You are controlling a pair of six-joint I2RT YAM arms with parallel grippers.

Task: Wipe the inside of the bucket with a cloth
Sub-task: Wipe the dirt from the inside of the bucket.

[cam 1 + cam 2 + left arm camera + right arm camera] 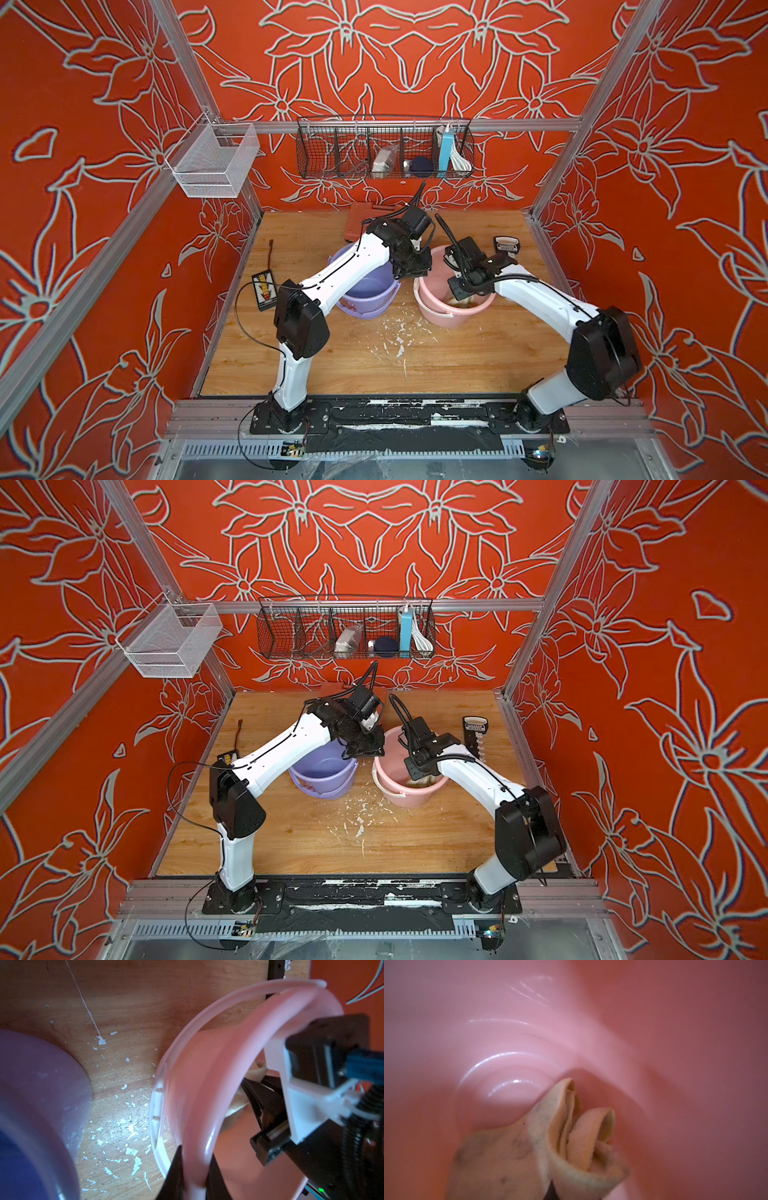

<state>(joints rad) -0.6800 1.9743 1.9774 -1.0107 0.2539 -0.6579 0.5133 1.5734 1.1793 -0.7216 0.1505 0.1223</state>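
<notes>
- The cloth (571,1147), cream-beige with grey smudges and folded into loose rolls, is bunched in the clamped right fingers (261,1097) inside the pink bucket (440,318).
- The left fingers (175,1172) pinch that bucket's rim.

We are in a robot lab cell: aluminium framing (523,124) and red flower-print walls (415,50) box in a wooden worktop (353,365); a black wire basket (332,162) hangs beyond the left tool (411,275).

No readable text anywhere; label on dark tool (506,246) too small, blurred.
</notes>
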